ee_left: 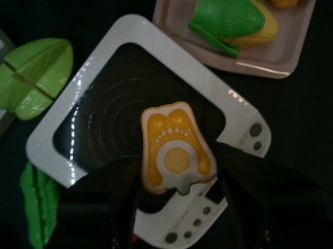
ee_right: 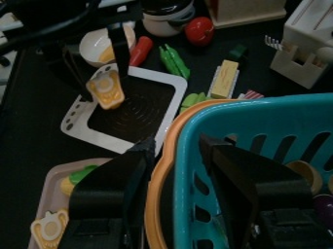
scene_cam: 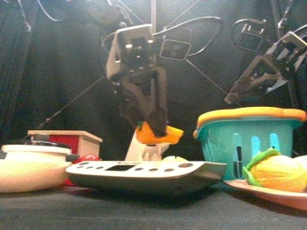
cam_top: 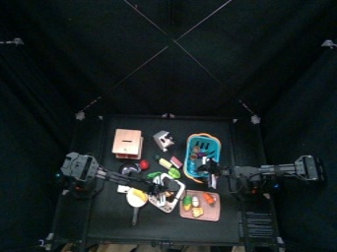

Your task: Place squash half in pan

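Above the stove (ee_left: pixel 130 126) we see the left tool (scene_cam: pixel 149 115) hanging with its jaws pinching the squash half (scene_cam: pixel 159 134), which is clear of the stove's surface. From the front, the orange piece sits between the two black jaws, above the white, flat stove (scene_cam: pixel 142 172) that stands on the bench (scene_cam: pixel 132 211). From the left wrist, the squash half (ee_left: pixel 176 148) shows its yellow cut face with a round seed hollow, directly over the dark ribbed middle of the stove; the jaws rise on either side of its lower end. From the right wrist, the same piece (ee_right: pixel 105 90) hangs at the stove's (ee_right: pixel 127 112) far corner, held by the left tool (ee_right: pixel 115 70).

To the right, we find the right tool (scene_cam: pixel 240 90) raised above the teal basket (scene_cam: pixel 246 135), near its orange rim. In its own view the jaws stand spread, with the basket's rim (ee_right: pixel 189 146) running between them and nothing held.

Around the stove, we note a green leafy piece (ee_left: pixel 37 68), a green pod (ee_left: pixel 39 199), and a pinkish tray (ee_left: pixel 279 53) bearing an ear of corn (ee_left: pixel 235 24). At the front left of the bench stands a white pan (scene_cam: pixel 32 166), with a small red box (scene_cam: pixel 74 139) behind it. A tomato (ee_right: pixel 200 30) and a red pepper (ee_right: pixel 140 51) lie beyond the stove.
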`<action>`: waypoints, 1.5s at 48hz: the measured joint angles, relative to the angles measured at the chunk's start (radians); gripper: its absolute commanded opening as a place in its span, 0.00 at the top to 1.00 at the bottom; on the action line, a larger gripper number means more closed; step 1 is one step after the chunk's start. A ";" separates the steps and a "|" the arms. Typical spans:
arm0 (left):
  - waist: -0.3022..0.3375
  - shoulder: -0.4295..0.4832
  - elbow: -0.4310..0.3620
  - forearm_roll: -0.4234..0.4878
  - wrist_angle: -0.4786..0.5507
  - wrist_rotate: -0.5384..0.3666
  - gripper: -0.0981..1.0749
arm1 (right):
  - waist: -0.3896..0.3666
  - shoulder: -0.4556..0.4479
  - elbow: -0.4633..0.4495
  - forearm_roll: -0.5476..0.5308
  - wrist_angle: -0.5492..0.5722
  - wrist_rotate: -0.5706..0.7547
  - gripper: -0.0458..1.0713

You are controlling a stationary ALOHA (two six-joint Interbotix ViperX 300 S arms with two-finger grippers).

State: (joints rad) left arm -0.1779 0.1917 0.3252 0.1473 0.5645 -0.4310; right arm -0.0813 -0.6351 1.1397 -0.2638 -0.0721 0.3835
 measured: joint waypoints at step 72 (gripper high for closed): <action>-0.124 -0.319 0.543 -0.302 -0.147 0.129 0.18 | -0.051 0.087 -0.002 -0.005 -0.002 0.000 0.25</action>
State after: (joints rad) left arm -0.3022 -0.1273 0.8682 -0.1549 0.4172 -0.3022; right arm -0.1319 -0.5476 1.1382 -0.2684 -0.0736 0.3835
